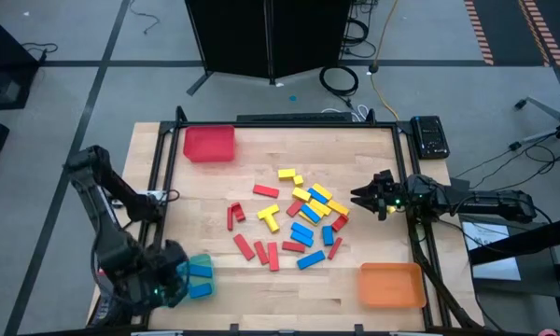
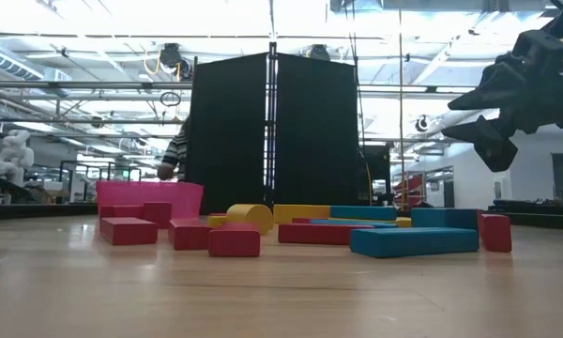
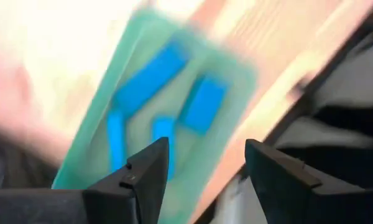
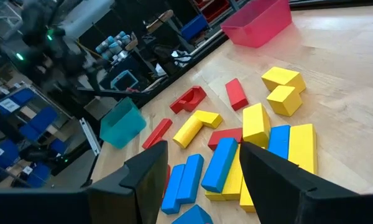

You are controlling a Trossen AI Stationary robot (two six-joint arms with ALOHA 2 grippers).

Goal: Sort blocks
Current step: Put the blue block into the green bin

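Observation:
Red, yellow and blue blocks (image 1: 294, 219) lie loose on the wooden table's middle, and they show in the low view (image 2: 413, 241) and in the right wrist view (image 4: 255, 124). A teal tray (image 1: 198, 261) at the near left holds several blue blocks (image 3: 150, 78). My left gripper (image 1: 168, 280) hangs above that tray, pointing down, open (image 3: 206, 155) with nothing between its fingers. My right gripper (image 1: 359, 198) hovers level at the pile's right edge, open (image 4: 203, 149) and empty; the low view shows it high up (image 2: 493, 122).
A red tray (image 1: 209, 144) stands at the far left corner and an orange tray (image 1: 390, 285) at the near right. A metal frame (image 1: 289, 121) borders the table. A black screen (image 2: 272, 131) stands behind the far edge, with a person partly behind it (image 2: 174, 155).

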